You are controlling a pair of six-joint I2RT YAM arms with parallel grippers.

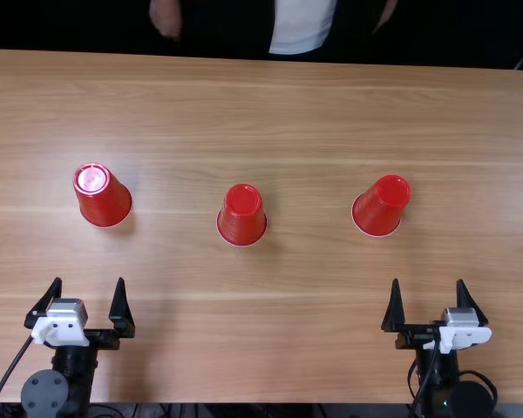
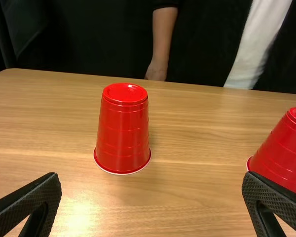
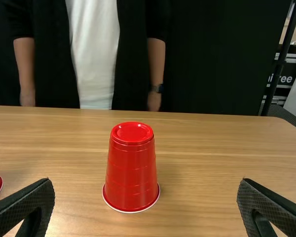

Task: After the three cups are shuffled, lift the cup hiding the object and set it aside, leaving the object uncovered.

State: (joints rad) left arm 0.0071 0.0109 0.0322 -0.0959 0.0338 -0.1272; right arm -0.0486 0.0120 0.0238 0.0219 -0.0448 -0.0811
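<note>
Left cup (image 1: pixel 102 197): red, upside down on the table (image 1: pixel 261 104), straight ahead of the left gripper and well apart from it.
Middle cup (image 1: pixel 242 214): red, mouth down, near the middle of the table, between the other two and touching neither.
Right cup (image 1: pixel 382 205): red, mouth down, straight ahead of the right gripper and well apart from it.
Row: the three cups stand in a loose line across the table (the middle one sits slightly nearer the arms).
Under the cups: cannot tell, because every rim lies flat on the wood.
Left gripper (image 1: pixel 87 286): well above the table's near edge, on the left side. It is spread wide with nothing between its tips and touches no cup.
Right gripper (image 1: pixel 427 286): well above the near edge, on the right side. It is also spread wide and has hold of nothing.
</note>
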